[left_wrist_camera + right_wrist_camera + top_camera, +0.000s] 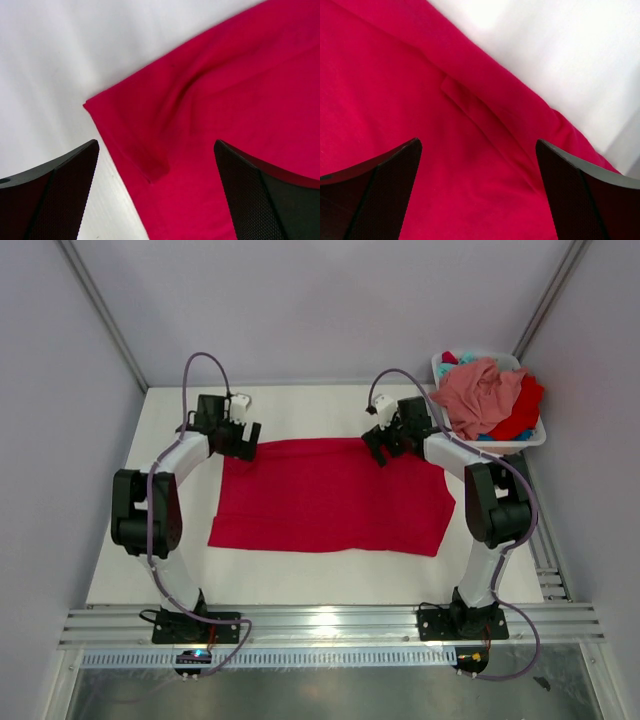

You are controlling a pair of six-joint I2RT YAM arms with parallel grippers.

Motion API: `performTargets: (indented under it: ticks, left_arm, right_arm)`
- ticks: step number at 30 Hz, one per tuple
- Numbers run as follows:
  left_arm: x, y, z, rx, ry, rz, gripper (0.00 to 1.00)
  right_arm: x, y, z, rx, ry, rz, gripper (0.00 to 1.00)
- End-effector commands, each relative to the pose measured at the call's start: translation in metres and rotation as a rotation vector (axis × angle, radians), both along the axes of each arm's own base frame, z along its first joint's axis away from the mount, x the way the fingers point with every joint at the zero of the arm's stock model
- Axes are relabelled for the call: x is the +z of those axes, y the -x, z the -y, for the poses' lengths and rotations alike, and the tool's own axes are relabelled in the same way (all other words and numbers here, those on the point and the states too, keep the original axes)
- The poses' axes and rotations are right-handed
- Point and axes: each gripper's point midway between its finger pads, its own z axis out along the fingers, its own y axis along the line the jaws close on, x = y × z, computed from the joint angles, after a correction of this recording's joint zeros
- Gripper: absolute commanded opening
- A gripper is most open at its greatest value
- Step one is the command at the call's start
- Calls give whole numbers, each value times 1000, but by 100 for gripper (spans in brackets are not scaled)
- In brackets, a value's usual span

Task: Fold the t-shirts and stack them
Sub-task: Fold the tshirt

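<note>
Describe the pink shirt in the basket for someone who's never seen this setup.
Go to the far right corner of the white table, where a white plastic basket sits. The crumpled salmon pink cloth t-shirt lies heaped on top of its contents. Its pale pink sets it apart from the bright red cloth beside it and the teal scrap behind.

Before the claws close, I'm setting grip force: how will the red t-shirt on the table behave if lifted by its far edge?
The red t-shirt lies flat with soft creases at its sleeve, so it will probably drape limply, not hold shape. It looks thin, so likely light. Pushed, it would probably bunch rather than slide.
</note>
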Motion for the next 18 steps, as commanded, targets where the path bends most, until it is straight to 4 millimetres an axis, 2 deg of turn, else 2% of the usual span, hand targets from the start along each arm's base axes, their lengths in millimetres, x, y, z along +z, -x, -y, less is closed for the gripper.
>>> performTargets:
  ticks: [1,4,7,8,12,14,18]
  left_arm:
    - [15,19,-12,-50,-93,13,99]
    - [13,30,-16,-81,-124,-10,99]
    - [21,30,-11,-113,-110,-19,99]
    - [20,37,-8,-135,-101,-49,99]
    - [27,34,-2,-194,-91,-73,99]
    - [8,37,-6,-200,-114,-161,99]
    - [-9,31,-8,-198,-129,-187,99]
  right_arm:
    - [22,-1,10,16,58,84,99]
    - [16,2,16,12,93,76,99]
    - [15,5,21,-2,110,72,99]
    - [14,6,24,-11,120,74,100]
    - [14,6,28,-33,128,91,99]
    - [12,4,29,-45,132,88,99]
    - [12,-1,35,-78,147,100,99]
